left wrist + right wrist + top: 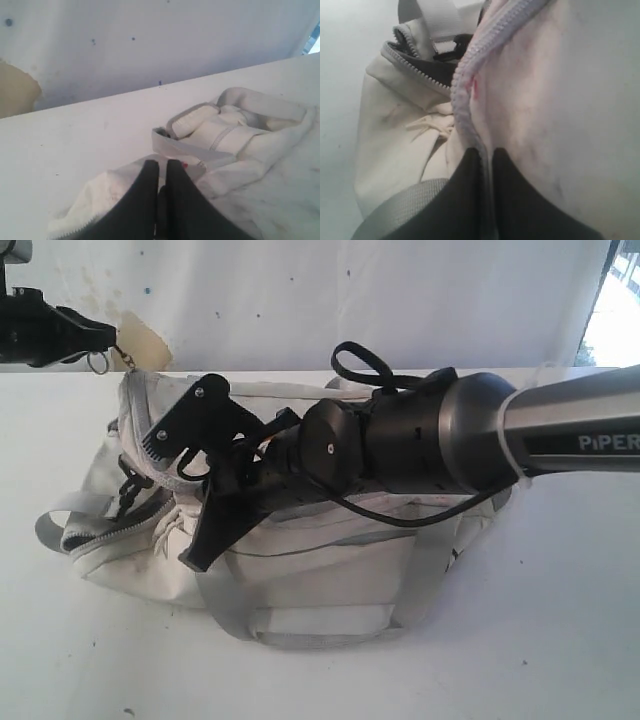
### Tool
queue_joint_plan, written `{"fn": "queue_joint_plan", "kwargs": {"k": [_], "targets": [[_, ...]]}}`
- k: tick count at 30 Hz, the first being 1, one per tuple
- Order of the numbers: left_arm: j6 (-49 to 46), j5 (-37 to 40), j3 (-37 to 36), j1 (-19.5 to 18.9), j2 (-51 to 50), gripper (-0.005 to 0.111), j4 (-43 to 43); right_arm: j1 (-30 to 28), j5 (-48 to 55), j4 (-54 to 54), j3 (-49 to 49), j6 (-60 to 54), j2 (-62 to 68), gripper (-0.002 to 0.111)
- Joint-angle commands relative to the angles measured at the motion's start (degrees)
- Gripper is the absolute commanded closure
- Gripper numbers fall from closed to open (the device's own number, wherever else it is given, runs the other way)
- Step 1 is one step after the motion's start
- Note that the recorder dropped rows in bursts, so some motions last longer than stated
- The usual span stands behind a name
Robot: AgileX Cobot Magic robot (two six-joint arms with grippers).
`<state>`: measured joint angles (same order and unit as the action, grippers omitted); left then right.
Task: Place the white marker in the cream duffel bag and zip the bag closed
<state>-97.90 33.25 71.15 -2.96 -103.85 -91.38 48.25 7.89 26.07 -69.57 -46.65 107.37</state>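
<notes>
The right gripper (pixel 487 152) was closed, its two black fingers all but touching. Their tips were set against the pale zipper (pixel 461 100) running along the top of the cream duffel bag (pixel 300 570). Whether they nipped the zip or its pull could not be told. Only the right wrist view showed this. It also showed a second zip (pixel 415 65) gaping open just beside the first at the bag's end, and a grey webbing strap (pixel 405 205) lower on the bag's side. The exterior view showed instead the right arm (pixel 470 430) reaching across over the bag's top and hiding much of the zip line.

The left gripper (pixel 161 170) was closed too, fingers together just over crumpled fabric of the bag. Whether any cloth was caught there could not be told. In the exterior view it stood just off the bag's upper-left corner as that view framed it. The bag lay on the white table (pixel 560 640). The white marker showed in no view, so where it lay relative to either gripper could not be told.
</notes>
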Motion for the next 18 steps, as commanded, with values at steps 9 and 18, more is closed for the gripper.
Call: {"fn": "queue_joint_plan", "kwargs": {"k": [9,18], "targets": [[26.4,2.7,14.3,-0.9,-9.5,0.106,23.4,-4.5,-3.4,-0.4,1.0,8.4,0.1,0.108],[26.4,7.3,14.3,-0.9,-8.1,0.046,23.3,-5.9,3.0,2.5,0.6,12.4,-0.6,0.040]]}}
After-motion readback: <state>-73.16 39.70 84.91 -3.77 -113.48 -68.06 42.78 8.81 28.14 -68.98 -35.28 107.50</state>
